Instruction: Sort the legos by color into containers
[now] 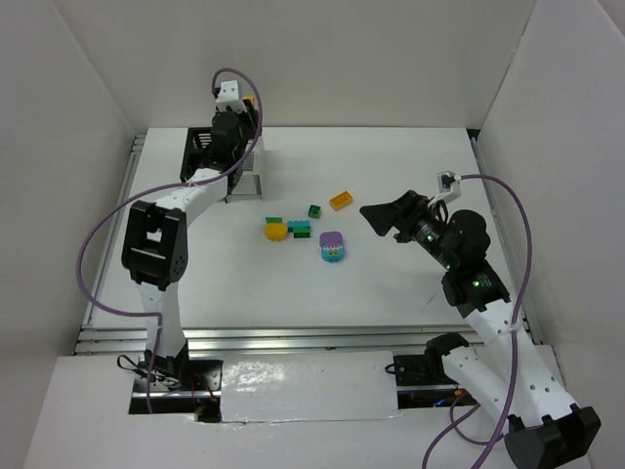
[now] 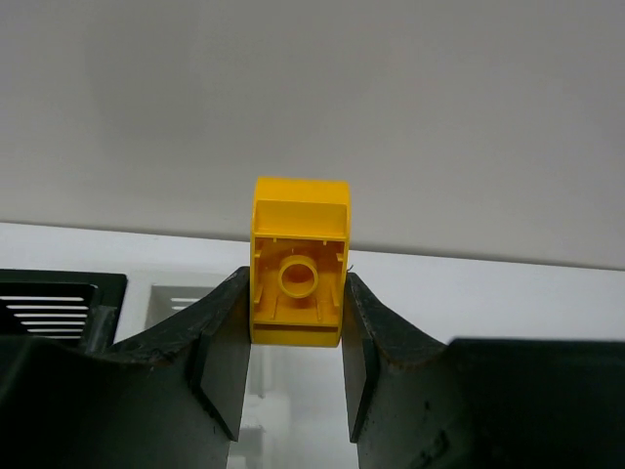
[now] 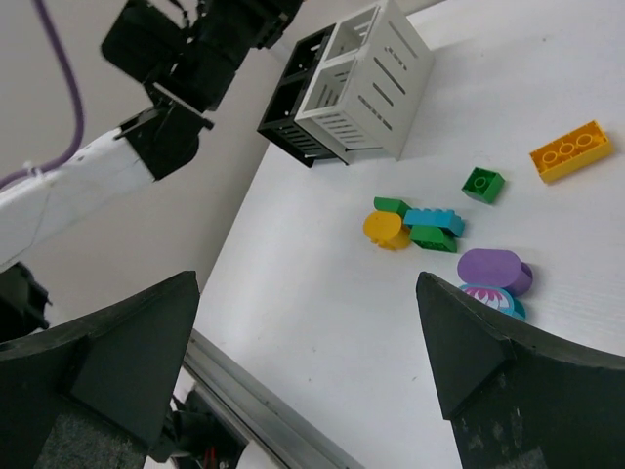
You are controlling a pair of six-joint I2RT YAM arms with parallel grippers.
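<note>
1. Toward the far left corner of the table (image 1: 391, 283), two slatted bins stand upright and joined side by side: a black bin (image 3: 293, 98) on the outer side and a white bin (image 3: 376, 83) beside it.
2. Above those bins hangs the left gripper (image 2: 298, 293), clenched on a yellow brick (image 2: 300, 210). Its fingers (image 2: 229, 332) press the brick's two sides, the hollow underside faces the wrist camera, and the top half sticks out past the fingertips. The wrist view shows the black bin's rim at lower left and the white bin's rim next to it. I cannot tell which bin lies straight under the brick.
3. Near the middle of the table lies a small cluster. A rounded yellow piece (image 1: 276, 232) touches a green brick (image 1: 274, 221), with a teal brick (image 1: 299, 226) and another green brick (image 1: 300, 234) packed against them.
4. Just behind and right of the cluster sits a small green cube (image 1: 314, 210), apart from the rest.
5. Farther back and right lies an orange brick (image 1: 341, 200), flat with its hollow underside up, on its own.
6. Just right of the cluster, on the near side, rests a purple piece (image 1: 332, 246) with teal below it.
7. On the right, the right gripper (image 1: 376, 215) hovers above the table with its jaws spread wide, grasping nothing. It points toward the loose bricks.
</note>
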